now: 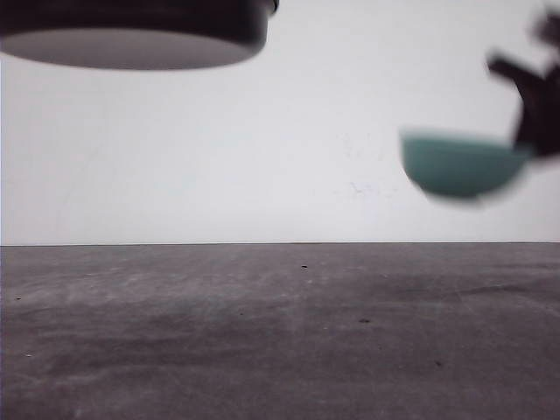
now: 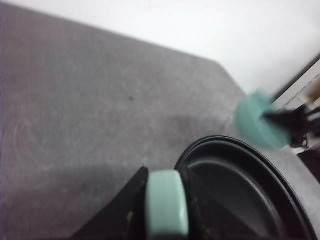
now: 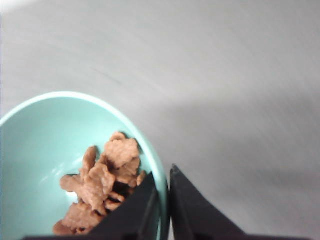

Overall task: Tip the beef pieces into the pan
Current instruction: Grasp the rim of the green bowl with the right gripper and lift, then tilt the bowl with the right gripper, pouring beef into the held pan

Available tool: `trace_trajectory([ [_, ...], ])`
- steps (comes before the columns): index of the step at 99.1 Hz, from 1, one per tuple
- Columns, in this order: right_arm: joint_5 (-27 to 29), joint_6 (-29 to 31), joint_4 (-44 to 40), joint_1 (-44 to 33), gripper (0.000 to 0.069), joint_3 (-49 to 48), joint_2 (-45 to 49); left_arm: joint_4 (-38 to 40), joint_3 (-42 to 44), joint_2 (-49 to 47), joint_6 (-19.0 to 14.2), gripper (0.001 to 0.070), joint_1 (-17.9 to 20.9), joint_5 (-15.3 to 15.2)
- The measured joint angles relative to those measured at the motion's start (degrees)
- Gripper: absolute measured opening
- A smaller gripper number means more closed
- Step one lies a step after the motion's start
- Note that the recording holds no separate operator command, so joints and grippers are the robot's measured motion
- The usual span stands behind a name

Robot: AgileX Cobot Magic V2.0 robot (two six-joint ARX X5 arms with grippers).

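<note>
The mint-green handle [image 2: 167, 202] sits closest to the left wrist camera, pinched between the two dark fingers [image 2: 131, 210] of the left pincer [image 2: 165, 215], which press against it from either side. Just beyond the pincer's tips the pan [image 2: 240, 190] spreads out, black and shallow with a thin rim, its inside bare. In the front view the pan [image 1: 131, 35] hangs in the air well above the grey table [image 1: 280, 332], seen from below. The right pincer [image 3: 162, 200] is closed on the rim of a teal bowl [image 3: 45, 145]: one finger [image 3: 132, 212] lies inside the wall, the other outside, with the rim between them. The beef pieces [image 3: 100, 185] lie in a low reddish-brown heap inside the bowl, right against the inner finger. From the front the bowl [image 1: 459, 166] is blurred and held aloft by the dark right pincer [image 1: 534, 105], apart from the pan. Past the pan's far rim in the left wrist view, the blurred bowl [image 2: 260, 122] floats above the table [image 2: 90, 115].
</note>
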Motion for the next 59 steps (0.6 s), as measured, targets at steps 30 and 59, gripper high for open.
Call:
trace_trajectory([
  [30, 10.6, -9.0, -0.2, 20.6, 0.0019, 8.3, -5.3, 3.0, 0.0, 8.8, -0.5, 0.0059, -0.5, 2.1],
  [59, 32.0, -26.8, 4.3, 41.7, 0.0019, 8.8, -2.7, 5.1, 2.6, 14.0, -2.8, 0.0059, -3.5, 3.5],
])
